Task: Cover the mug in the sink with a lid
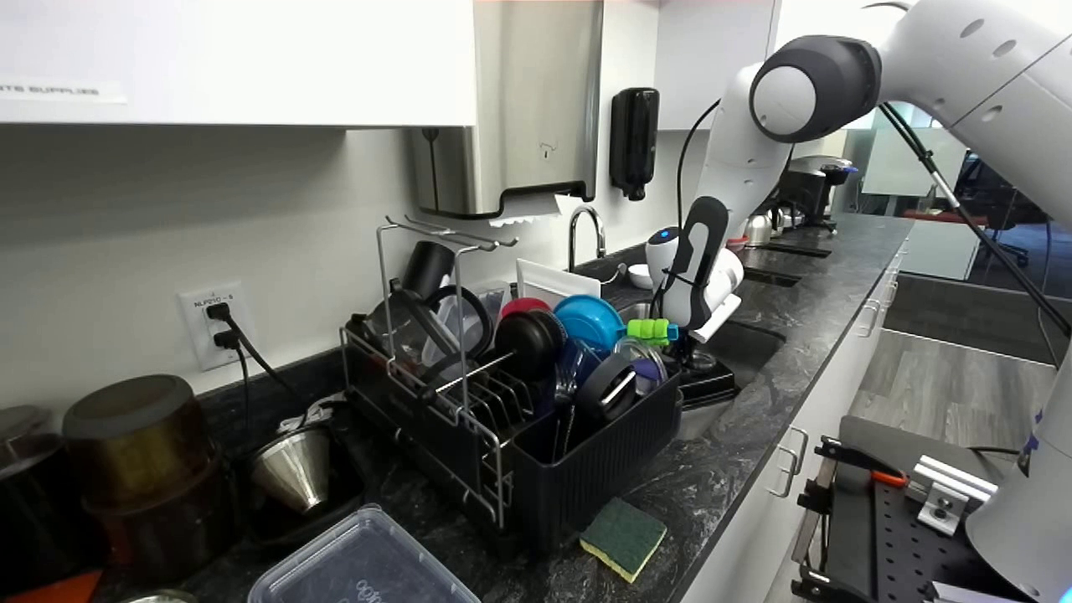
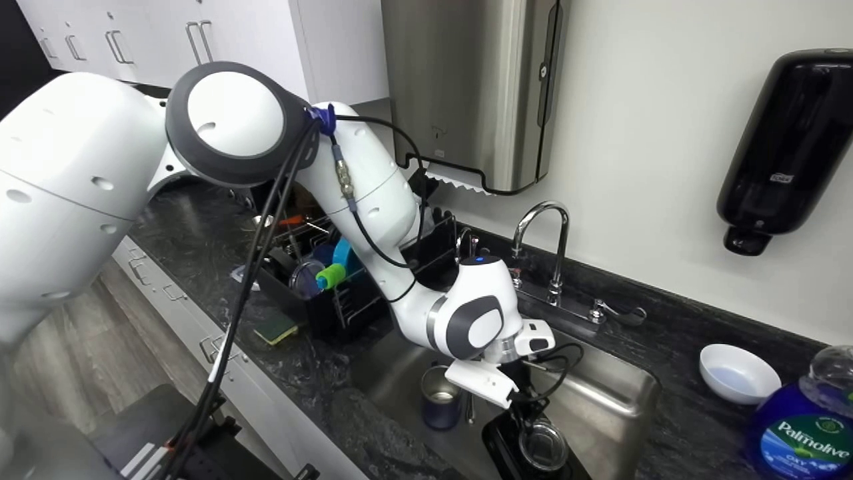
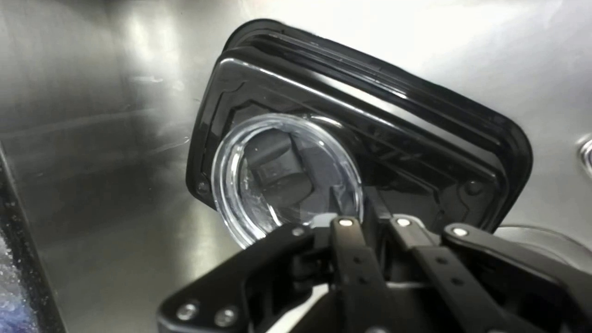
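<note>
The mug (image 2: 440, 400) is dark blue with a steel inside. It stands upright in the sink (image 2: 600, 390), open at the top. A round clear lid (image 3: 286, 125) with a dark piece in its middle is at a black upturned container (image 3: 416, 157) in the sink. The lid also shows in an exterior view (image 2: 543, 448). My gripper (image 3: 358, 201) has its fingers close together, one on each side of the lid's rim. It looks shut on that rim. I cannot tell whether the lid rests on the container or is slightly raised. The mug is out of view in the wrist view.
A thin metal utensil (image 2: 470, 408) stands beside the mug. The faucet (image 2: 558, 253) rises behind the sink. A full dish rack (image 1: 536, 419) stands beside the sink. A white bowl (image 2: 738, 373) and a blue soap bottle (image 2: 806, 427) stand on the counter. A sponge (image 1: 624, 536) lies before the rack.
</note>
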